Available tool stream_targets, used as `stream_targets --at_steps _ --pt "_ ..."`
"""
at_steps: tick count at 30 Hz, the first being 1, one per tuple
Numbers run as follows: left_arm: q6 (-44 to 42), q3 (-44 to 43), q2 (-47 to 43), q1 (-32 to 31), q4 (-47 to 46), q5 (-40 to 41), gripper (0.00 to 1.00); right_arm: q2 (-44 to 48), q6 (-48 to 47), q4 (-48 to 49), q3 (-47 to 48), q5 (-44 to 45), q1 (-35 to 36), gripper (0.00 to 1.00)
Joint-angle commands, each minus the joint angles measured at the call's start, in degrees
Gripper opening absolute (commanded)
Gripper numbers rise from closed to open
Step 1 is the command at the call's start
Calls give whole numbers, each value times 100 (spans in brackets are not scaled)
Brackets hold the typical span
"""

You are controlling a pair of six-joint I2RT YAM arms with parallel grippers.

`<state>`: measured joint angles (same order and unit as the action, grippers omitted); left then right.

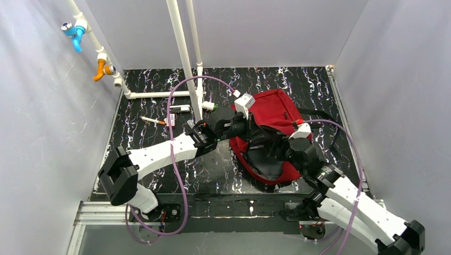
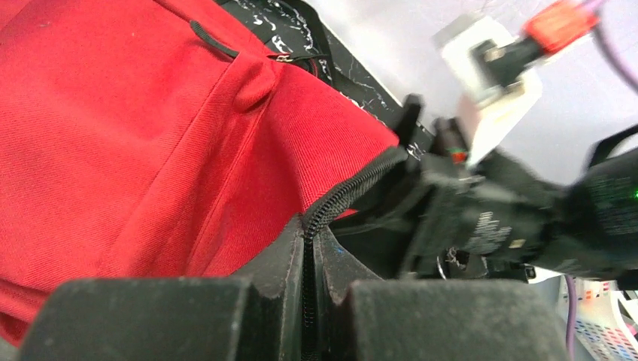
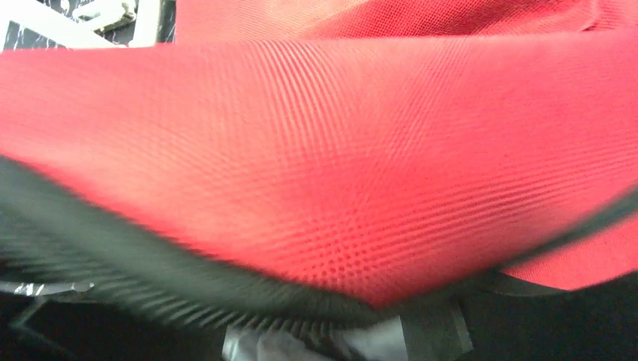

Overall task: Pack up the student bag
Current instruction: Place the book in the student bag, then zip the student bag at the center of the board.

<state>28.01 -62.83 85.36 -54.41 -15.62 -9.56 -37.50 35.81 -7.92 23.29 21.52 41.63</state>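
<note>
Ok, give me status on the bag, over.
Left gripper shut on student bag zipper edge. Right gripper at bag mouth, jaws unclear. Fabric fills right wrist view. Pens lie outside, unpacked.

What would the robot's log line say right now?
left pincer: shut on student bag zipper edge | right pincer: at bag opening, grip unclear | stage: packing not finished

Student bag (image 1: 274, 109) lies on the table (image 1: 319, 90). Left of the bag I see an upright pipe (image 1: 183, 58), and farther left a marker (image 1: 180, 108) and a pen (image 1: 152, 121), both apart from it. My left gripper (image 2: 308, 297) sits at the bag's opening, with the zipper (image 2: 353, 188) between its fingers. My right gripper (image 1: 277, 147) is at the bag's near side.
</note>
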Motion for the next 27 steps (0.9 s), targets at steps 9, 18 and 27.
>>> stream_targets --at_steps 9,18,27 --pt "73 -96 129 84 199 -357 0 1167 857 -3348 2398 153 -4 98" --pt "541 203 233 89 331 -1309 36 70 -596 -3682 3708 342 -9 98" --pt "249 883 -819 114 1485 -440 73 -467 -1033 -3167 3657 -1493 -5 98"
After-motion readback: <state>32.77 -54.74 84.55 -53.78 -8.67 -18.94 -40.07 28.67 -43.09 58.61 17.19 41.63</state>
